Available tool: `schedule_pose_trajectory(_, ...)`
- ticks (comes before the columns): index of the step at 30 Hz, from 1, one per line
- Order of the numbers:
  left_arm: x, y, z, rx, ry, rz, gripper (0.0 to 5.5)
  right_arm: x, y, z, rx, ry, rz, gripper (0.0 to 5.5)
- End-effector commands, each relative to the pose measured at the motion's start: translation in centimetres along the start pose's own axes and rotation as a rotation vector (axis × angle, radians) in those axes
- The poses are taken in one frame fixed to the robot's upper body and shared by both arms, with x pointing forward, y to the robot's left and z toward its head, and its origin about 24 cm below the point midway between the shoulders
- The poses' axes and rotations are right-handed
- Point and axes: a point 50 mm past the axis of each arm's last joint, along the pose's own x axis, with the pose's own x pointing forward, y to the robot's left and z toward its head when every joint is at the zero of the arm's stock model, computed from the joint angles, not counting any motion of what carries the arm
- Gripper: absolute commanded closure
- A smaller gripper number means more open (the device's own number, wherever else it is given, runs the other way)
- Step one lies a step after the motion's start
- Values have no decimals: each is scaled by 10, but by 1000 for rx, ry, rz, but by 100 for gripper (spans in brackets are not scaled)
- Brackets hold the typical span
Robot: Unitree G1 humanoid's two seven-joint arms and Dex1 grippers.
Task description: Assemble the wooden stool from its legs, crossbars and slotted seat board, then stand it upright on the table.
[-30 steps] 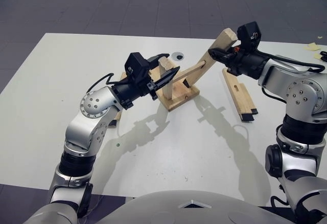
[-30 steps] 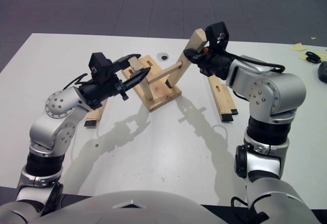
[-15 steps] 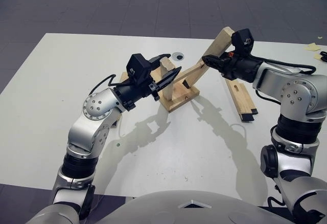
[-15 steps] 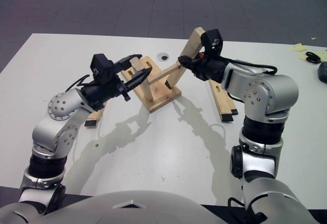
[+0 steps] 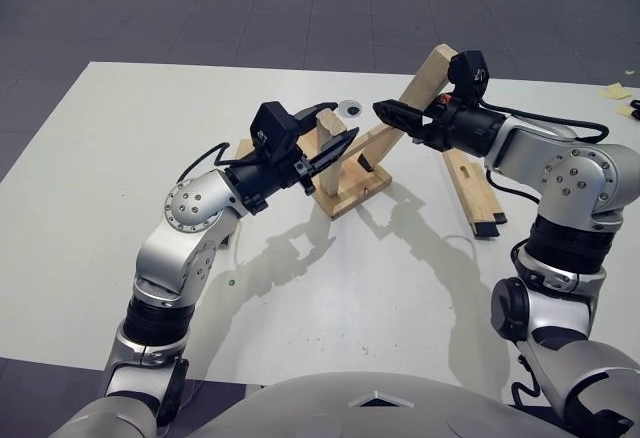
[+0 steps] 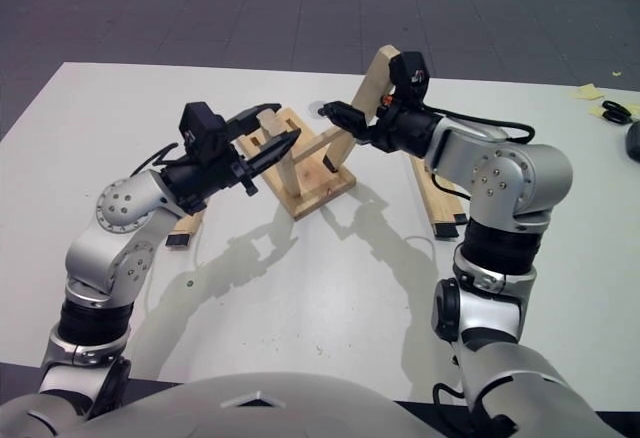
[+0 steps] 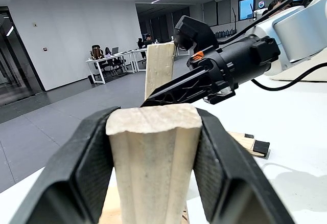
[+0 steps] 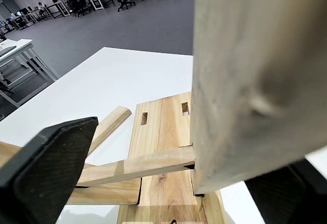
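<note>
The left gripper (image 5: 332,148) is pinching 1 upright leg (image 7: 153,162) on the seat board (image 5: 352,190). The right gripper (image 5: 392,115) is sitting spread wide around the tilted leg (image 5: 428,76); it should be squeezing gently, keeping the crossbar (image 8: 138,165) straight

Seat board (image 5: 348,186) lies upper centre on table (image 5: 120,158). Upright leg (image 5: 328,154) stands on it, clamped in left pincer (image 5: 341,144). Crossbar (image 5: 375,142) runs right into tilted leg (image 5: 428,80), which sits between the spread fingers of right pincer (image 5: 386,111). Spare leg (image 5: 472,188) lies flat at right.

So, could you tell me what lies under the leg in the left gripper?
The slotted seat board, flat on the table. Whether the leg's foot sits in a slot is covered.
</note>
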Motion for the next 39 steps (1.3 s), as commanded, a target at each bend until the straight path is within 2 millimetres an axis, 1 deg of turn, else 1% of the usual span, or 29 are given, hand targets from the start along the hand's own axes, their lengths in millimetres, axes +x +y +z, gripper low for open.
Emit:
schedule_pose_trajectory(1, -2, -13, -36, -127, 169, -70, 346, 4, 13, 9, -5, -44, 96, 14)
schedule_pose_trajectory(5, -2, -13, -36, -124, 172, -74, 346, 3, 11, 16, -13, -93, 88, 10)
schedule_pose_trajectory(10, -2, -13, -36, -124, 172, -77, 346, -2, 7, 32, -9, -203, 94, 10)
schedule_pose_trajectory(13, -2, -13, -36, -124, 172, -80, 346, -6, 7, 36, 12, -251, 115, 10)
schedule_pose_trajectory(18, -2, -13, -35, -123, 169, -80, 346, -13, 4, 28, 60, -288, 131, 10)
schedule_pose_trajectory(22, -2, -14, -35, -124, 167, -77, 346, -20, -3, 17, 99, -316, 102, 10)
schedule_pose_trajectory(29, -3, -15, -34, -125, 162, -71, 346, -29, -10, 10, 126, -361, 56, 10)
schedule_pose_trajectory(31, -3, -12, -29, -126, 138, -53, 346, -33, -13, 7, 130, -364, 40, 10)
schedule_pose_trajectory(34, -4, -8, -16, -128, 99, -50, 346, -37, -16, 4, 123, -365, 30, 10)
schedule_pose_trajectory(37, -9, -10, -8, -97, 122, -97, 346, -39, -15, 1, 104, -361, 26, 10)
schedule_pose_trajectory(39, -15, -11, -4, -81, 154, -141, 346, -40, -14, 1, 94, -371, 26, 10)
